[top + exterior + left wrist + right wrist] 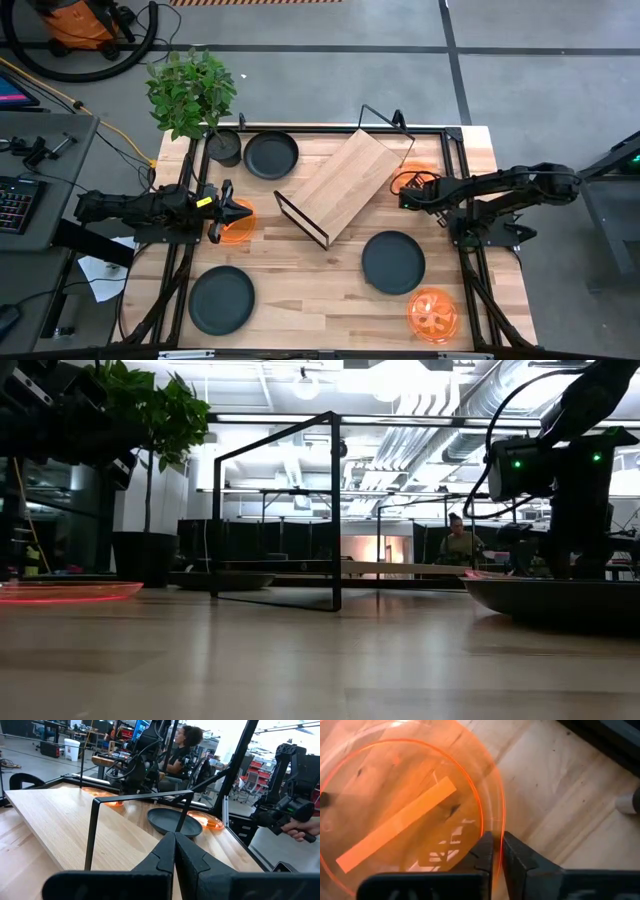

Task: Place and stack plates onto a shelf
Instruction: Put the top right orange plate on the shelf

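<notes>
While both arms reach in from opposite sides of the wooden table [300, 290], the shelf [343, 184], a light board on a thin black wire frame, sits turned at an angle near the middle with no plate on it, so the stacking looks barely begun. The right hand [496, 851] is low at an orange plate [405, 815] beside the shelf's right end; its fingers stand very narrow with the plate's rim running between them, apparently pinched, though the plate seems to rest on the table. The left hand [240, 214] is at the table's left side over another orange plate [236, 230], its fingers [200, 870] pressed together and, as far as the wrist view shows, holding nothing. Three dark grey plates lie untouched: one [271, 155] at the far edge beside a potted plant [192, 95], one [222, 299] at the near left, one [393, 262] right of centre. A third orange plate [433, 312] lies at the near right corner. The step in hand looks like the right arm's pickup of its orange plate. Next it would need a firm hold on that thin rim, a level lift, then a carry over the board clear of the wire loop. A person [186, 745] sits in the room beyond.
</notes>
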